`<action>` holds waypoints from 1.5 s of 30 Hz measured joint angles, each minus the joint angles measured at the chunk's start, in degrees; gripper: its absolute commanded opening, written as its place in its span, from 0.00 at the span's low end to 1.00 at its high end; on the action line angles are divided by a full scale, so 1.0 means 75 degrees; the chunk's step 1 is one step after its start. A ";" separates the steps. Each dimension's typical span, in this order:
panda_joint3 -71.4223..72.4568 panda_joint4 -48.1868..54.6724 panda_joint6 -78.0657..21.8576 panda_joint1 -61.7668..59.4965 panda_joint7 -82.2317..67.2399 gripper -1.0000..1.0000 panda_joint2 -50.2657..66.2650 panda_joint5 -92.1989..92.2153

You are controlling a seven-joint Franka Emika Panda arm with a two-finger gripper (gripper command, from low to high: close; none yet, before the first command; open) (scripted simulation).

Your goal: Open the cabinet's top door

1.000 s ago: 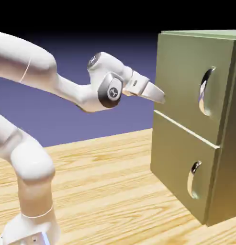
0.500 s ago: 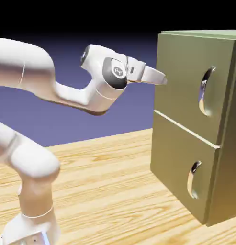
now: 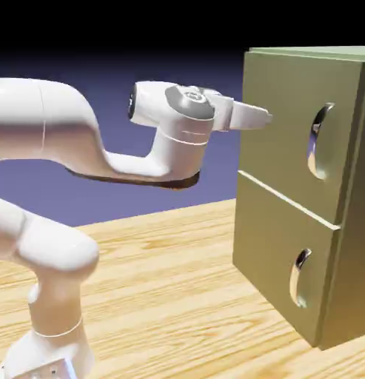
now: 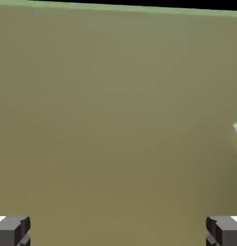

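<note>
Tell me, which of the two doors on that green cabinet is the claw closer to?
The top door, the larger upper panel. The gripper points at its upper part, level with its silver handle, while the smaller bottom door sits well below.

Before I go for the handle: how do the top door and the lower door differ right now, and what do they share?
The top door is the larger panel; the lower door is smaller. The gripper is level with the top door, near its upper left area in the exterior view, well above the lower door. The hand view is filled by the top door, not the lower one. Both are flat, olive-green and shut, each with a curved silver handle.
</note>
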 measured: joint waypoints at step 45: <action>0.1088 -0.2029 -0.3410 -0.1382 0.3728 0.00 -0.1160 -0.2833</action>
